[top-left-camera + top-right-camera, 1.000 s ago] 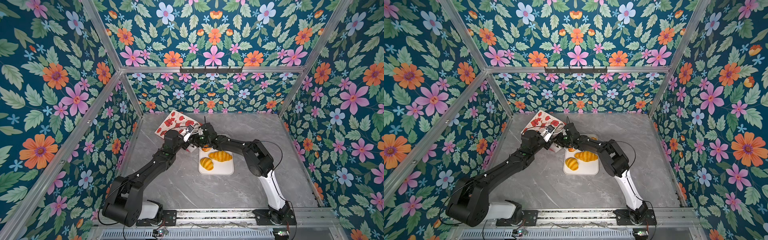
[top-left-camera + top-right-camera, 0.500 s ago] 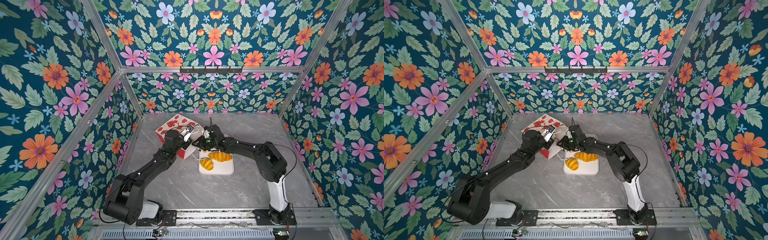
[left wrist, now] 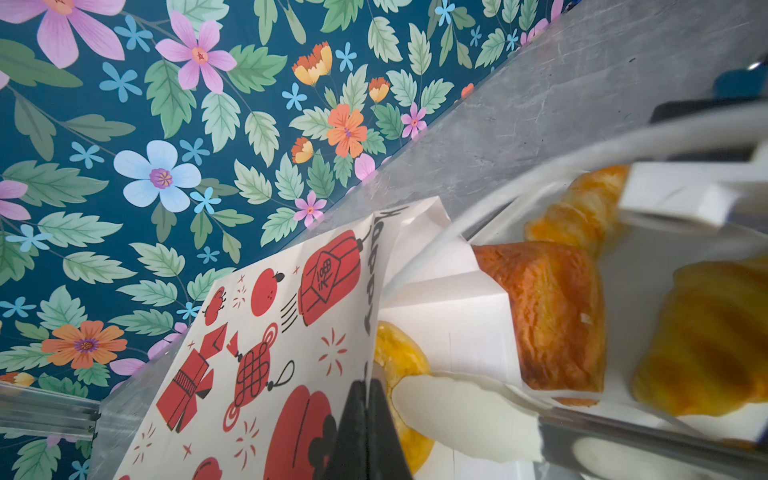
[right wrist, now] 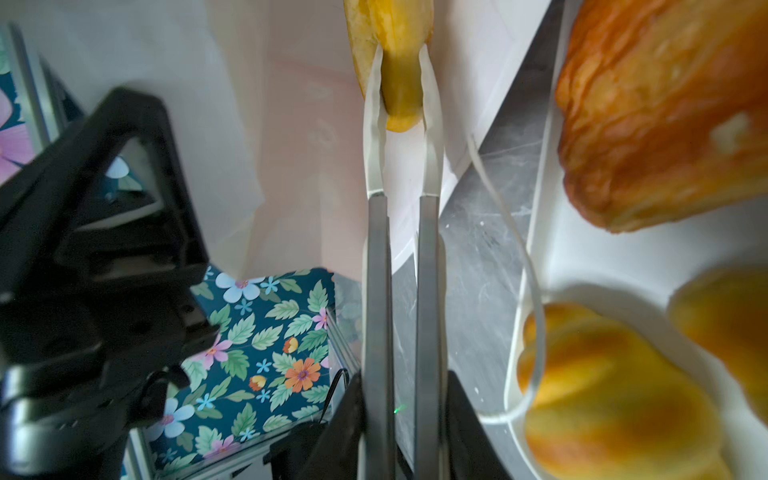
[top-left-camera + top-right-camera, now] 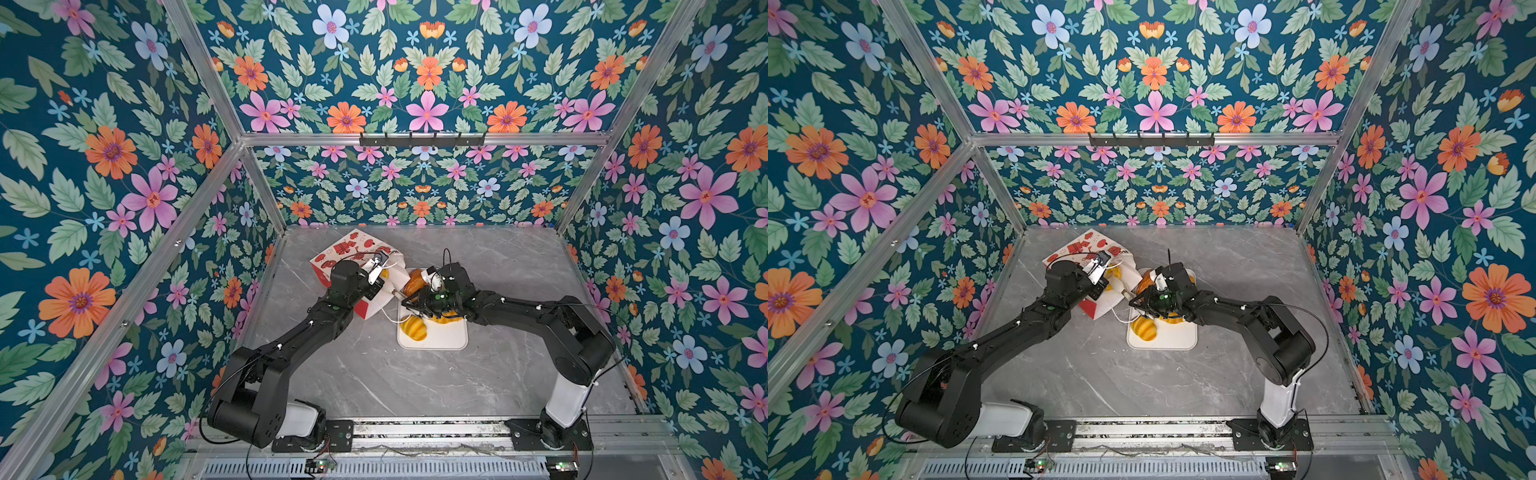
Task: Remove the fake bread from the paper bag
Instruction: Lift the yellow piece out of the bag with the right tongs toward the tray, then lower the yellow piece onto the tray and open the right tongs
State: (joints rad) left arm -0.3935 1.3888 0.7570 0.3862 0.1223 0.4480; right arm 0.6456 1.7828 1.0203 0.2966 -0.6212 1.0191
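Note:
The paper bag (image 5: 347,253) lies on its side with its mouth toward the tray. My left gripper (image 3: 369,388) is shut on the bag's upper mouth edge (image 5: 376,270). Inside the mouth sits a yellow ring doughnut (image 3: 397,353), and my right gripper (image 4: 401,104) reaches in with long white-tipped tongs (image 4: 432,99) shut on the doughnut (image 4: 395,37). In the top views, my right gripper (image 5: 395,293) stands at the bag's opening. On the white tray (image 5: 451,343) lie a ridged bun (image 5: 413,328), a browner flaky puff (image 3: 552,316) and a croissant (image 3: 582,208).
A loose white cord handle (image 4: 528,266) of the bag droops over the tray's rim (image 4: 540,199). My left arm (image 4: 95,257) is close beside the right gripper. The floral side wall (image 5: 257,266) stands just left of the bag.
The left gripper has hardly moved and still holds the bag's edge. The right gripper has drawn back from deeper in the bag toward the tray, still holding the doughnut.

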